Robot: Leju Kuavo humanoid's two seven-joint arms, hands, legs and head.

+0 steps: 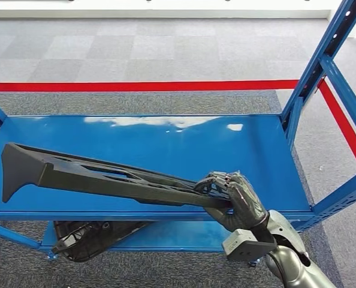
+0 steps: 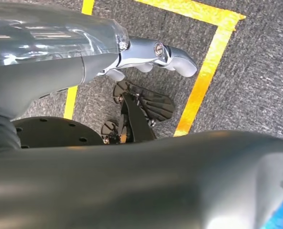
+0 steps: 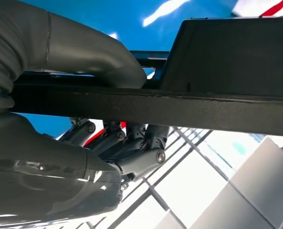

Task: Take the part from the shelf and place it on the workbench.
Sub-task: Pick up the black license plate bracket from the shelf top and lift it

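Note:
A long black plastic part (image 1: 90, 177) stretches across the blue shelf (image 1: 258, 144), its wide end to the left. My right hand (image 1: 234, 195) grips its narrow right end at the shelf's front edge, fingers wrapped over the top. Up close, the right wrist view has the thumb (image 3: 96, 52) on one side of the part's black bar (image 3: 190, 107) and the darker fingers (image 3: 133, 143) on the other. Whether the part rests on the shelf or is lifted off it I cannot tell.
A second black part (image 1: 92, 237) lies on the lower shelf level. Blue uprights (image 1: 323, 57) stand at the rack's right end. Red tape (image 1: 139, 86) runs over the grey carpet behind; yellow tape (image 2: 205, 76) marks the floor in the left wrist view.

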